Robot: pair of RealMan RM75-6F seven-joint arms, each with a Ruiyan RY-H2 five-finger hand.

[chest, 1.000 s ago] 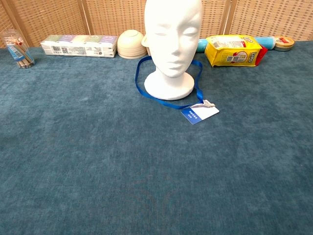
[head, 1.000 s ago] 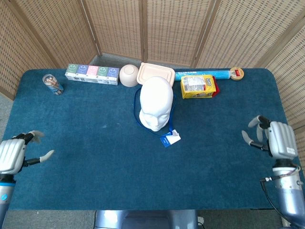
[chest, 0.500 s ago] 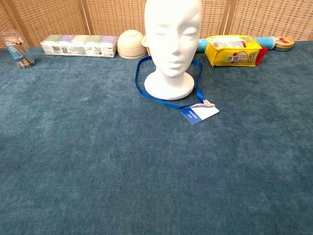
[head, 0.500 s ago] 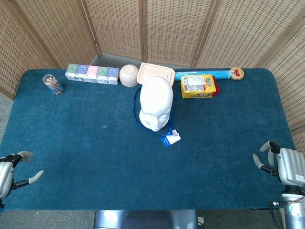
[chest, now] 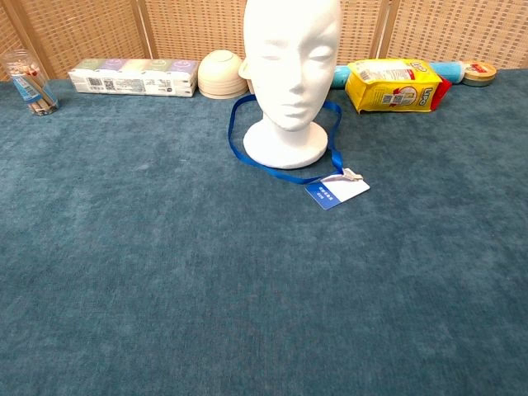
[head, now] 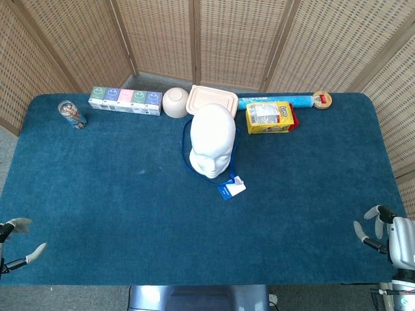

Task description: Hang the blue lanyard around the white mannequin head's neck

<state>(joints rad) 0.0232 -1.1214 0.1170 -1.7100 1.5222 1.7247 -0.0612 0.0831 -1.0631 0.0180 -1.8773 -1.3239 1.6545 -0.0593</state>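
Observation:
The white mannequin head [head: 212,138] [chest: 290,58] stands upright at the table's middle back. The blue lanyard [head: 188,148] [chest: 239,136] loops around its neck and base, lying on the cloth. Its badge card [head: 231,188] [chest: 337,190] rests in front of the base, toward the right. My left hand [head: 14,245] shows only fingertips at the lower left corner, spread apart and holding nothing. My right hand [head: 389,236] sits at the lower right corner, fingers apart and empty. Neither hand appears in the chest view.
Along the back edge stand a cup with sticks [head: 71,114], a long box of packets [head: 125,101], a cream bowl [head: 175,102], a lidded container [head: 213,100], a yellow snack bag [head: 270,117], a blue roll [head: 275,101] and a tape roll [head: 321,99]. Wicker screens stand behind the table.
Both hands have drawn back toward the table's near corners and lower in the head view. The mannequin head and lanyard have stayed put.

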